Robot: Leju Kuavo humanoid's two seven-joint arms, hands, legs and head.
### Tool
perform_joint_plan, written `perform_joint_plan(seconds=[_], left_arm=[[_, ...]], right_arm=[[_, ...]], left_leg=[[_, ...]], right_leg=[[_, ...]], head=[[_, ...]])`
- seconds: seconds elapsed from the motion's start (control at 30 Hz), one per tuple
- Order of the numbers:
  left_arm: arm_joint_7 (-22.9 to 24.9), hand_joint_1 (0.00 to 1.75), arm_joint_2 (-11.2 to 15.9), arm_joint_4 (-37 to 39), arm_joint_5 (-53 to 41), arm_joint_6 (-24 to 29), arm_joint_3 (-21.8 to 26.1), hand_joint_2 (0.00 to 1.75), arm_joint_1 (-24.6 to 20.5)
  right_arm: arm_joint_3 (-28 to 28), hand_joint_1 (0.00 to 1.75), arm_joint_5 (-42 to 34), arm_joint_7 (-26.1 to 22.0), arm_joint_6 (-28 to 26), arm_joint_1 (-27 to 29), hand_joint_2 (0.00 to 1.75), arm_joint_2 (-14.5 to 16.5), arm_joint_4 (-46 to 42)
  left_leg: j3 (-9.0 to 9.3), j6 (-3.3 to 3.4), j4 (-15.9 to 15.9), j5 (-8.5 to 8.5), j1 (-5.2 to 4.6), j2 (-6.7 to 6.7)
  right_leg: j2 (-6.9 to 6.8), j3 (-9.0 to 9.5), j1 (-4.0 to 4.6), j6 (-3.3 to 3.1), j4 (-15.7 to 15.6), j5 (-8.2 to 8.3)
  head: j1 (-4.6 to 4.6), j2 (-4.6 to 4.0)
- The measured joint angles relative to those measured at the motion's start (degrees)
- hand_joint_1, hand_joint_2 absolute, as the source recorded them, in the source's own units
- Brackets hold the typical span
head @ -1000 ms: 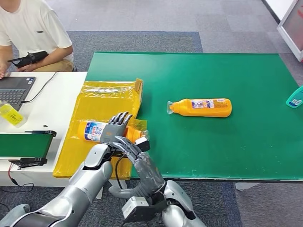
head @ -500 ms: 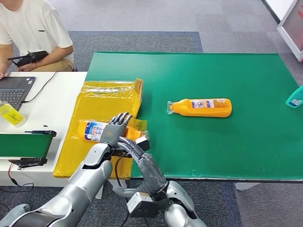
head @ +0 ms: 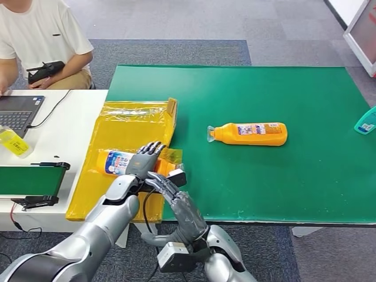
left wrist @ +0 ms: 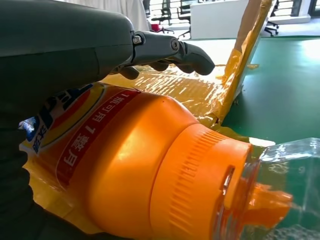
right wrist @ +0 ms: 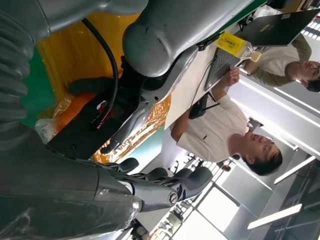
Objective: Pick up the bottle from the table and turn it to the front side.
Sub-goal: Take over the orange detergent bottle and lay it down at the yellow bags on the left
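head view: green table (head: 275,94) on grey carpet (head: 177,23), white desk (head: 66,129) alongside. left hand (head: 144,157) rests spread over a bottle (head: 116,162) on yellow plastic (head: 120,126). right hand (head: 166,183) hovers, fingers loosely apart.

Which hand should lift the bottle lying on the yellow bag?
Left. The left hand already lies over the bottle, fingers across its body; the right hand sits beside its cap end.
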Motion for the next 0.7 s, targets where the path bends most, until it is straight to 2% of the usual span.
perform_joint_plan(seconds=[0.43,0.6,0.7], left_arm=[[-0.60,0.00,0.19,1.87,2.34,-3.97,0.44,1.75,-1.71],[-1.72,0.00,0.67,3.21,6.23,-10.69,1.92,1.75,-3.14],[-6.10,0.00,1.41,4.12,9.99,-15.65,3.48,1.75,-3.77]], right_arm=[[-0.03,0.00,0.25,-0.08,-0.07,-0.01,1.75,0.12,0.05],[-0.11,0.00,-0.42,-0.38,1.56,-0.29,1.75,0.32,0.56],[-0.12,0.00,-1.04,-0.95,3.09,-0.90,1.75,0.57,1.51]], left_leg=[[0.16,0.01,-0.01,-0.01,0.00,0.00],[0.57,-0.02,-0.04,-0.17,0.00,0.01],[1.08,-0.02,-0.10,-0.41,0.00,0.00]], right_leg=[[0.00,0.19,0.00,0.00,0.00,0.00],[0.01,0.62,0.00,-0.05,0.00,-0.12],[0.02,1.15,0.00,-0.06,-0.01,-0.38]], head=[[0.01,0.00],[-0.01,0.00],[-0.01,0.00]])
